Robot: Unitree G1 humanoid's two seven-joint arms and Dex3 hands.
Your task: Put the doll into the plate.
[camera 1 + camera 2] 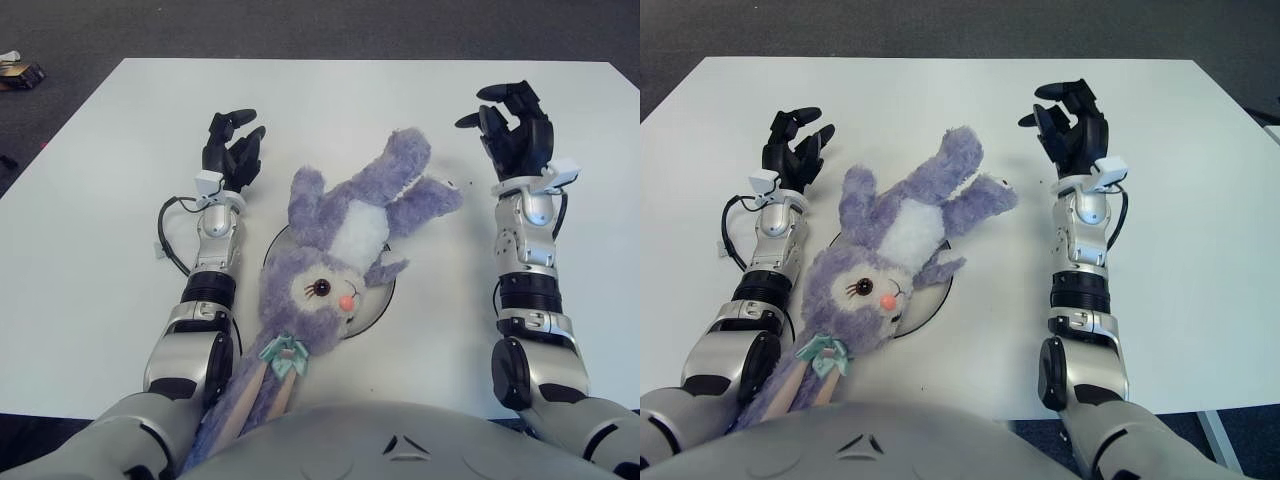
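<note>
The plate (383, 296) is largely hidden under the doll (335, 255), whose ears are cut off by the robot's torso. The doll is flanked on the bench (90, 250) by the left hand (231, 157) and right hand (512, 128), both only partly open, empty and clear of it.

Mostly hidden under the doll (335, 265): the plate (378, 300), only rim slivers showing either side of the head. Lost behind the robot's torso (330, 445) below the plate: the doll's long ears. Cut off at far left: a small dark object (15, 72).
</note>
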